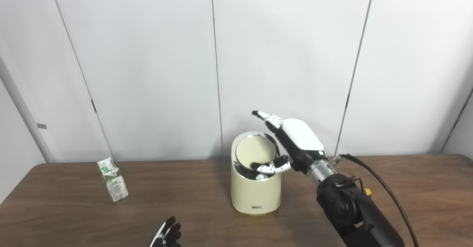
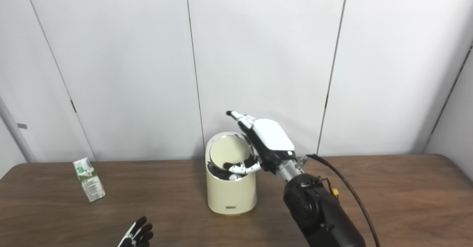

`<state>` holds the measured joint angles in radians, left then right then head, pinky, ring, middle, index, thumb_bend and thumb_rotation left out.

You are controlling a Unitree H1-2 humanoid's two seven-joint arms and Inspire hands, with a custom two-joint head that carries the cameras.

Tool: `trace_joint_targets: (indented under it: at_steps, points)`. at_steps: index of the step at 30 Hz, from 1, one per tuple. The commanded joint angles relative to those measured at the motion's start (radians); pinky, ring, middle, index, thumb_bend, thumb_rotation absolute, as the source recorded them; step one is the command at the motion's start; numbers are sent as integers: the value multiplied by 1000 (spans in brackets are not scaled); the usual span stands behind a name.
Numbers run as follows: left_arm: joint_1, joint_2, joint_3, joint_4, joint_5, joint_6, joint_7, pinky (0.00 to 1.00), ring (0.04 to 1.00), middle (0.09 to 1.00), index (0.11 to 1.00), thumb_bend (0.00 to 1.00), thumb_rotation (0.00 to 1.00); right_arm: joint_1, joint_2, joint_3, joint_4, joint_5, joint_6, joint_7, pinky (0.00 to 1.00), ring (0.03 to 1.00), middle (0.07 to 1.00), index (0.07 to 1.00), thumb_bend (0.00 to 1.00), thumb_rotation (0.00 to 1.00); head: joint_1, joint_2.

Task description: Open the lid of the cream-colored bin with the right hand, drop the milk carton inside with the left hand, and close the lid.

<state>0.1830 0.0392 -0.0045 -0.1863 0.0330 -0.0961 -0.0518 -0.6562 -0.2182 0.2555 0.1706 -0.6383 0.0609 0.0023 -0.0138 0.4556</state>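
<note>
The cream-colored bin [image 1: 255,191] stands mid-table. Its lid [image 1: 255,151] is still down over the bin's mouth. My right hand [image 1: 295,139] is at the lid's right edge. Its fingers stretch up and to the left above the lid, and its thumb reaches across the lid's lower edge. The milk carton [image 1: 113,179], white and green, stands alone at the far left of the table, leaning a little. My left hand [image 1: 168,235] shows only its fingers at the bottom edge. It is open and empty, well short of the carton.
The brown wooden table [image 1: 74,217] runs to a white panelled wall behind the bin. A black cable [image 1: 384,188] loops from my right wrist over the table's right side.
</note>
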Motion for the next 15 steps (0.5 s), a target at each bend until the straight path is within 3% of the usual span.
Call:
trace_joint_targets:
  at_steps: [1, 7, 15]
  points:
    - [48, 2, -8, 3, 0, -1, -1, 931, 907, 924, 982, 282, 617, -38, 5, -52, -72, 67, 3, 3, 769, 863, 886, 910, 911, 286, -1, 2]
    - [48, 4, -8, -2, -2, 4, -4, 930, 913, 927, 983, 278, 618, -4, 19, -144, -222, 168, 134, 65, 794, 890, 907, 934, 827, 334, -2, 5]
    - [41, 11, -6, 17, 1, -16, -2, 912, 905, 921, 978, 281, 627, 86, -12, -206, -283, 211, 176, 67, 756, 874, 885, 915, 809, 324, -4, 5]
